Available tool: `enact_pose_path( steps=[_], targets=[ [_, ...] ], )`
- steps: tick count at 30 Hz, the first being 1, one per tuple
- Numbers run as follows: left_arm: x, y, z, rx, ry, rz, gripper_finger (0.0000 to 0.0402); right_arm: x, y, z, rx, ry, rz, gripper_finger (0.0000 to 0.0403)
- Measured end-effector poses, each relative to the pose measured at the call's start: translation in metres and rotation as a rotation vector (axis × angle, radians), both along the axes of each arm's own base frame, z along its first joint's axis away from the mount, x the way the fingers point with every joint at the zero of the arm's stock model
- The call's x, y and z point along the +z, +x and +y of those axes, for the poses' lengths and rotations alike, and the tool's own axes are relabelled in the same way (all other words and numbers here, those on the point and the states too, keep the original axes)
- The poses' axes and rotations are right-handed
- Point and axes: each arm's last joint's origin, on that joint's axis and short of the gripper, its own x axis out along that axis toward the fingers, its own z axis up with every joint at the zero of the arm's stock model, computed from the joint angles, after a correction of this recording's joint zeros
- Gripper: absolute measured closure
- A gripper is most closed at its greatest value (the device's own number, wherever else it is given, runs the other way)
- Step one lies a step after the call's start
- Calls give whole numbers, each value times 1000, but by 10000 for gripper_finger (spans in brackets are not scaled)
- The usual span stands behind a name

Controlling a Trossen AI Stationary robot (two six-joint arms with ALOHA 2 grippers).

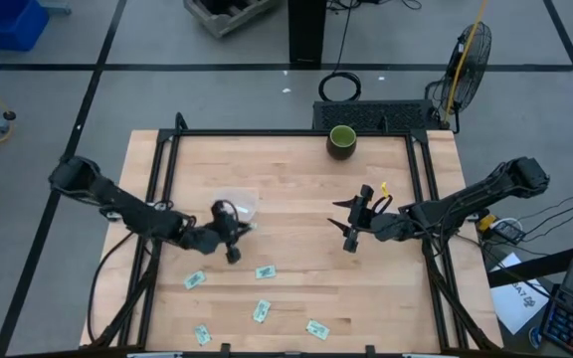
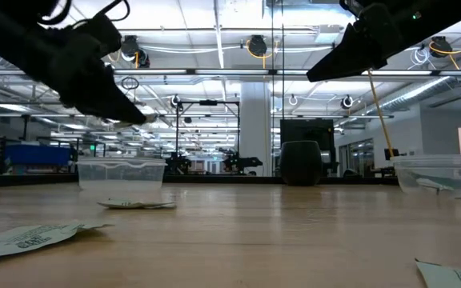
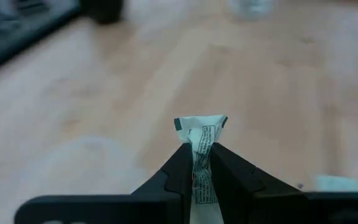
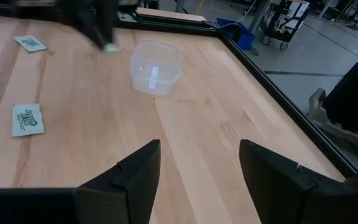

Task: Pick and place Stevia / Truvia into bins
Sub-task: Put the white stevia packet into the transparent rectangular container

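My left gripper [image 3: 202, 163] is shut on a pale green and white sachet [image 3: 201, 126] and hovers just near of the squarish clear container [image 1: 239, 202] [image 4: 156, 67]. It shows in the high view [image 1: 244, 229] and farther off in the right wrist view. My right gripper [image 4: 199, 167] [image 1: 356, 224] hangs open above bare wood right of centre, touching nothing. Several more sachets lie flat near the table's near edge [image 1: 265, 270] [image 1: 195, 280] [image 1: 262, 311]. In the low view a second clear container [image 2: 438, 174] stands on the right. My left gripper pinches the sachet between its two fingers, whose tips [image 3: 182, 158] close on its creased middle. The free end [image 3: 201, 122] sticks out past the fingertips, crumpled. The sachet is lifted clear of the table.
A dark green cup [image 1: 342, 139] stands at the far edge. A black frame rail [image 1: 296, 132] runs round the tabletop. Other sachets lie by the near edge [image 1: 316, 328] [image 1: 202, 335]. Open wood lies between the two grippers.
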Motion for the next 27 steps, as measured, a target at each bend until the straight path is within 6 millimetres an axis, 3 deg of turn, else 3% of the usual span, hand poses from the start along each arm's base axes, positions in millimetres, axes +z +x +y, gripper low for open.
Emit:
enact_pose_path(
  steps=[7,13,23,27],
  targets=[
    [3,-16,42,256,-57,100,338,0,0,0,0,0,0,193],
    [3,-15,64,287,-122,130,296,0,0,0,-1,2,-1,193],
    [-1,-11,65,288,-169,130,159,0,0,0,0,1,-1,193],
    [7,-3,50,115,-214,45,129,-1,0,0,0,3,-8,193]
  ],
)
